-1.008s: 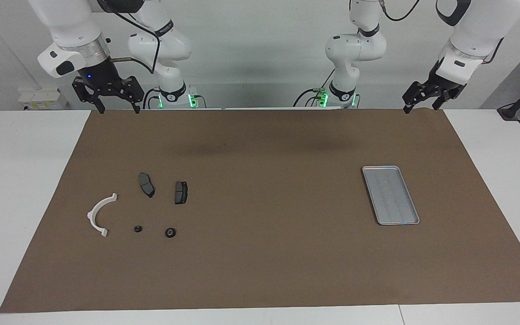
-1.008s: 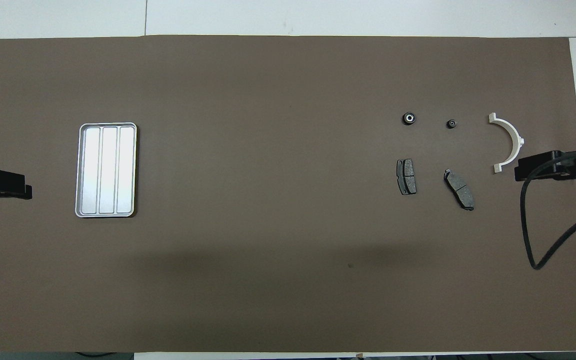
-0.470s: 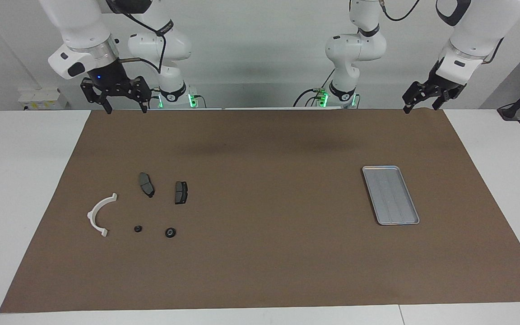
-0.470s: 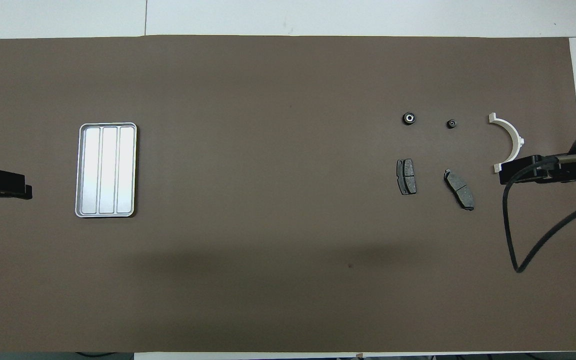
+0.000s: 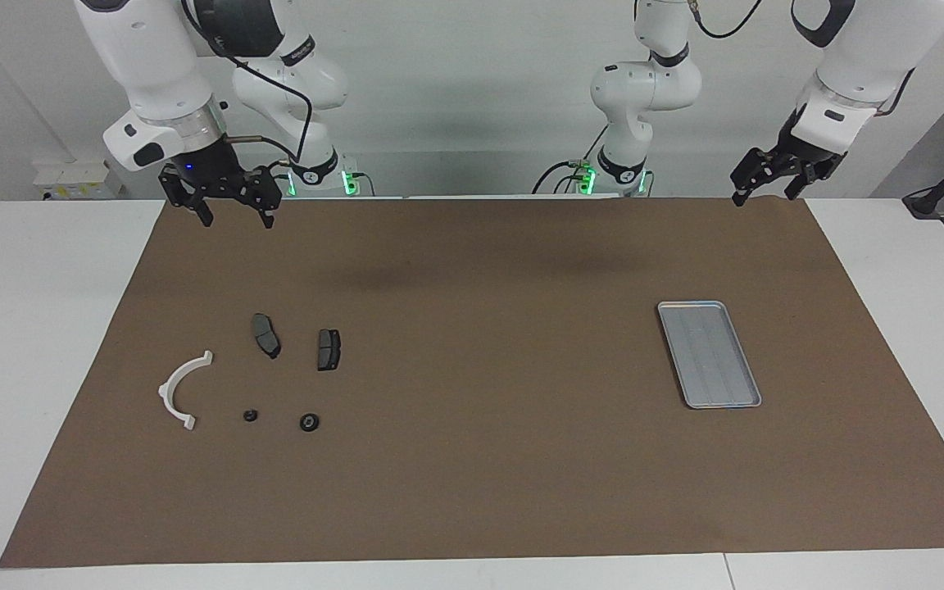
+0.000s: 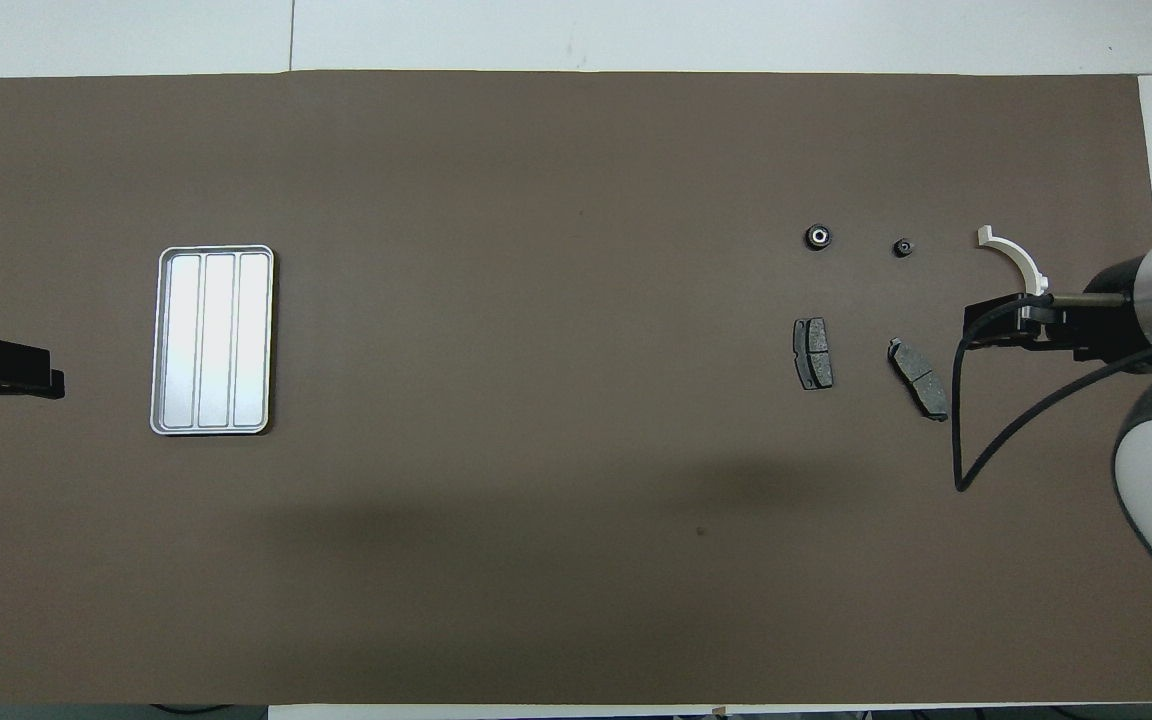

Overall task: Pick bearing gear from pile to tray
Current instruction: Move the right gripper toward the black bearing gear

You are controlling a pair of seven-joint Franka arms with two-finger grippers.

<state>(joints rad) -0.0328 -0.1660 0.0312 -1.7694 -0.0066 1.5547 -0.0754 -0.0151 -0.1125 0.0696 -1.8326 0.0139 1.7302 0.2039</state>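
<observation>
Right gripper (image 5: 231, 211) hangs open over the pile's side of the mat, apparently well above the pile (image 5: 252, 381).

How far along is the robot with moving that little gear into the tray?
Barely begun. Done: nothing; the tray lies bare. In hand: the right gripper, open and holding nothing, is up over the mat on the pile's side. The left gripper waits, open. Left: grasping the bearing gear, carrying it and dropping it in.
</observation>
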